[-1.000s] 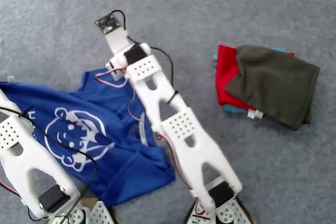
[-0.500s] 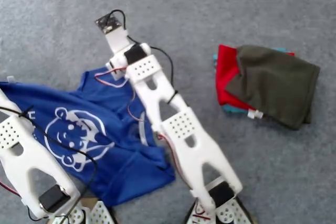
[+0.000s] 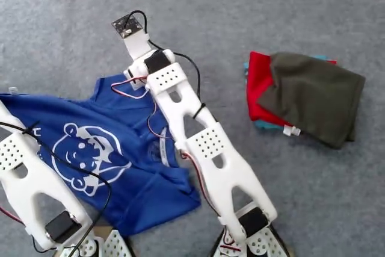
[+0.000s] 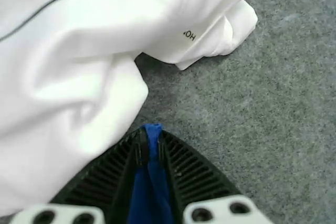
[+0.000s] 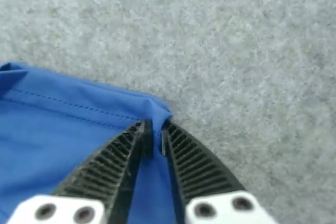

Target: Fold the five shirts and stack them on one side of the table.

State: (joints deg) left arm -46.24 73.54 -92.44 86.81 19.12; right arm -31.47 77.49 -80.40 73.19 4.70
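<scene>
Blue fabric shirt (image 3: 90, 148) with a white bear-face print: unfolded, print side up, spread over the near left part of the grey table (image 3: 252, 22); its near right portion is bunched into creases. Olive-green folded shirt (image 3: 316, 97): tops a stack toward the right edge, overhanging it on the near side. Red folded shirt (image 3: 258, 88): directly beneath, exposed along the stack's left side. Teal folded shirt (image 3: 264, 126): lowest, a thin strip at the near left edge. White fabric garment (image 4: 79, 51): crumpled, with dark line print, on the grey surface.
</scene>
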